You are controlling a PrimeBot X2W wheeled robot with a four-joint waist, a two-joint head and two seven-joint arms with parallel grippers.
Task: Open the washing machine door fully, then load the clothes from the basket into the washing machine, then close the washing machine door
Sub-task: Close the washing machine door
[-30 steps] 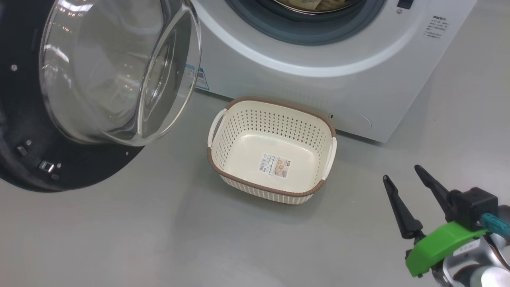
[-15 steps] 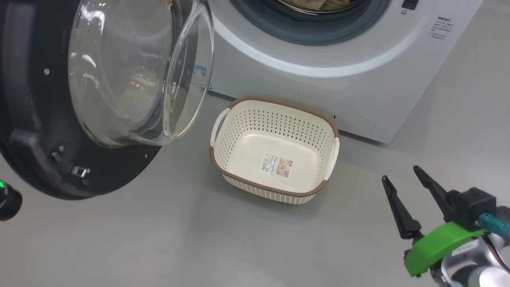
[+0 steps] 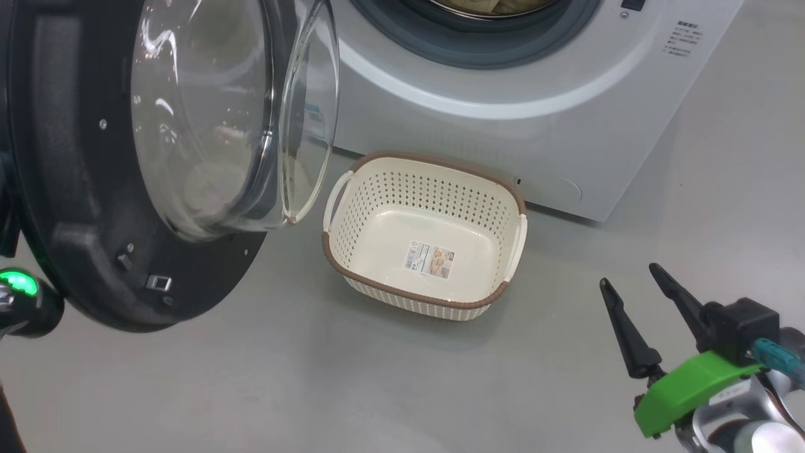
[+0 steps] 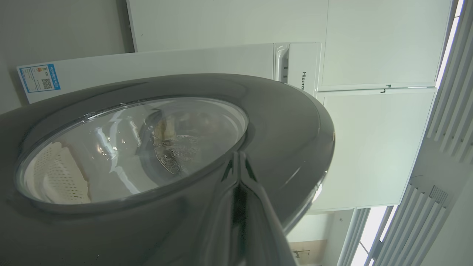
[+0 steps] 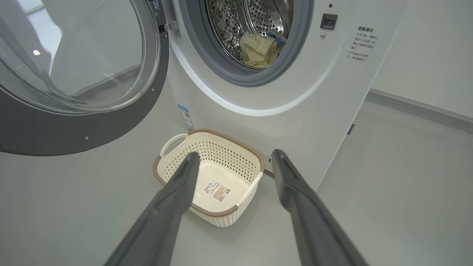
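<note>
Your left gripper (image 4: 239, 159) has its two fingers pressed together with nothing between them. Their tips sit against the glossy dark outer face of the washing machine door (image 4: 288, 122) and meet their own reflection there, just beside the rim of the glass window (image 4: 140, 144), which lies ahead and to the gripper's left. Through that glass you can make out the perforated wall of the basket. Your right gripper (image 3: 629, 277) hangs above the grey floor (image 3: 314, 390) with its fingers spread wide and empty. Ahead of it and a little to its left, well apart, the basket (image 5: 221, 155) stands upright on the floor, holding only the sticker (image 5: 216, 190) on its bottom. In the right wrist view it lies between the two fingers, beyond their tips. Just past the basket rises the white front of the washing machine (image 5: 288, 122), its opening uncovered. The clothes (image 5: 258, 50) are higher up and ahead of the right gripper, a pale yellow bundle with a bit of blue lying inside the steel drum (image 5: 236, 22). The door stands swung out far to that gripper's left, its bulging glass turned toward the basket.
</note>
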